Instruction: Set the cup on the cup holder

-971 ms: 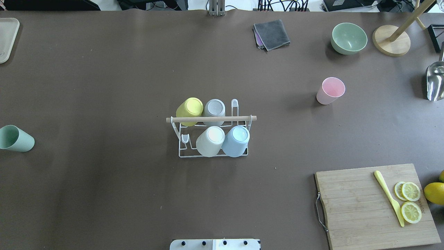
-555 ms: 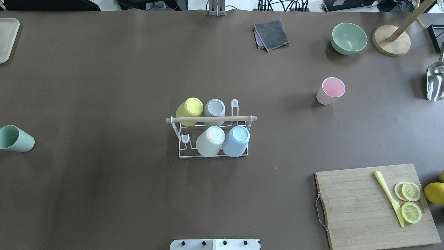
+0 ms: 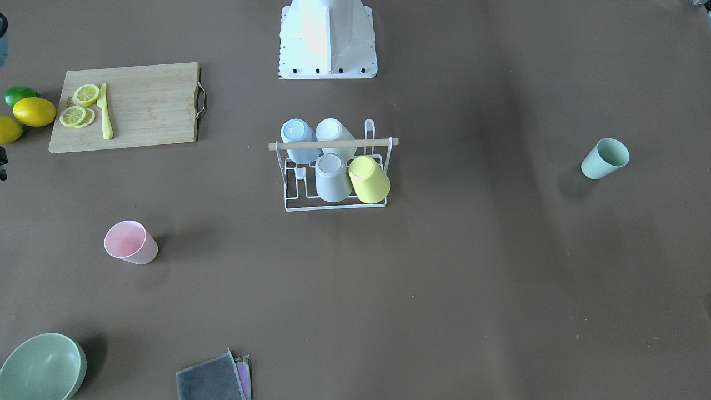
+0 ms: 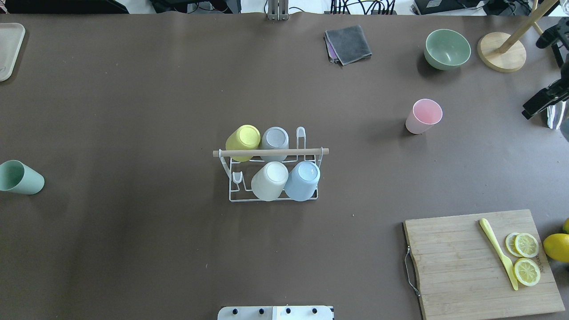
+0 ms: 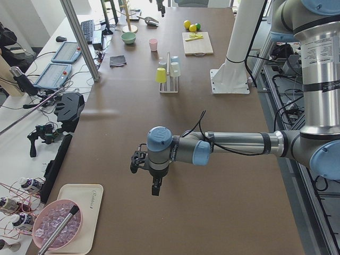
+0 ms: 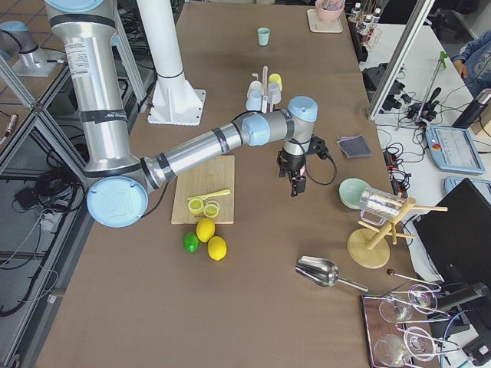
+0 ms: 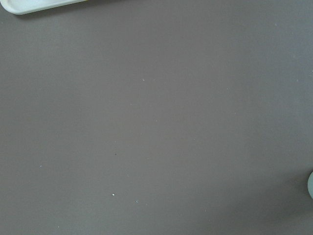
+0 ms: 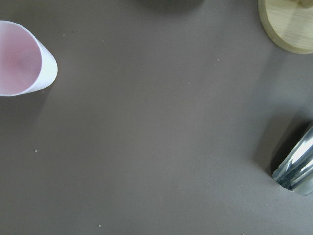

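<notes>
The white wire cup holder (image 4: 233, 186) with a wooden rod handle stands mid-table, also in the front view (image 3: 289, 194). It holds several upturned cups: yellow, grey, white and blue. A pink cup (image 4: 423, 116) stands upright to its right, also in the right wrist view (image 8: 22, 58). A green cup (image 4: 20, 178) stands at the far left edge. My right gripper (image 6: 295, 184) hangs above the table right of the pink cup; dark parts of it show at the overhead view's right edge (image 4: 544, 100). My left gripper (image 5: 155, 188) hangs over bare table beyond the green cup. The right one is open; I cannot tell whether the left one is.
A green bowl (image 4: 446, 49), a folded grey cloth (image 4: 348, 43), a wooden stand base (image 4: 501, 52) and a metal scoop (image 8: 296, 171) lie at the back right. A cutting board (image 4: 466, 262) with a yellow knife and lemon slices is front right. A tray (image 4: 8, 49) is back left.
Dark parts of my right arm and gripper have come into the overhead view at its right edge, partly covering the metal scoop. The cups and the holder have not moved.
</notes>
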Controlling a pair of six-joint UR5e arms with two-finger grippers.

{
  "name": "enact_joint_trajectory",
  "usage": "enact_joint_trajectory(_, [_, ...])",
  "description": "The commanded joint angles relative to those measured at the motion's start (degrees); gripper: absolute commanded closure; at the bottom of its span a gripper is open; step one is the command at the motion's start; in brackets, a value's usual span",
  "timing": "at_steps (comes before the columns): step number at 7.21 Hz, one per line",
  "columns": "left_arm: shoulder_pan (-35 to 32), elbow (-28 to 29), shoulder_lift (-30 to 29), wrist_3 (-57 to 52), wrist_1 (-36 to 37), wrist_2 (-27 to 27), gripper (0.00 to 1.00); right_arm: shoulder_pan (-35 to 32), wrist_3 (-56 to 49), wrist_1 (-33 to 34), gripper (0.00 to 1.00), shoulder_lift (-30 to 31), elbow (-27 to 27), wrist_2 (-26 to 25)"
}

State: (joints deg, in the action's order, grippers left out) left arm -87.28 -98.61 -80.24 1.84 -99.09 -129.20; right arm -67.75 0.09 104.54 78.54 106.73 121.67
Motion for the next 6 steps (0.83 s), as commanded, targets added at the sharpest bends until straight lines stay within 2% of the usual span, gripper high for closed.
enact_joint_trajectory(1, [0.0,0.1,0.0,0.0,0.0,0.0,0.02,7.3,-0.2,4.8,0.01,-5.6,-0.9,-6.8])
enact_joint_trajectory(3, [0.0,0.0,0.0,0.0,0.0,0.0,0.02,9.1,-0.9,8.6,0.01,-11.5,-6.3,-6.8])
enact_joint_trajectory(4, [0.1,0.3,-0.5,0.0,0.3,0.1,0.02,9.3,-4.8,11.1,0.01,-14.5,-8.7,-6.9])
enact_joint_trajectory(5, [0.2,0.4,-2.2,0.0,4.0,0.1,0.02,9.8,-6.1,12.7,0.01,-17.9,-12.3,-7.0])
enact_joint_trajectory(6, [0.3,1.1,-8.4,-0.1,13.0,0.1,0.02,10.4,-8.1,14.4,0.01,-20.6,-15.2,-7.1])
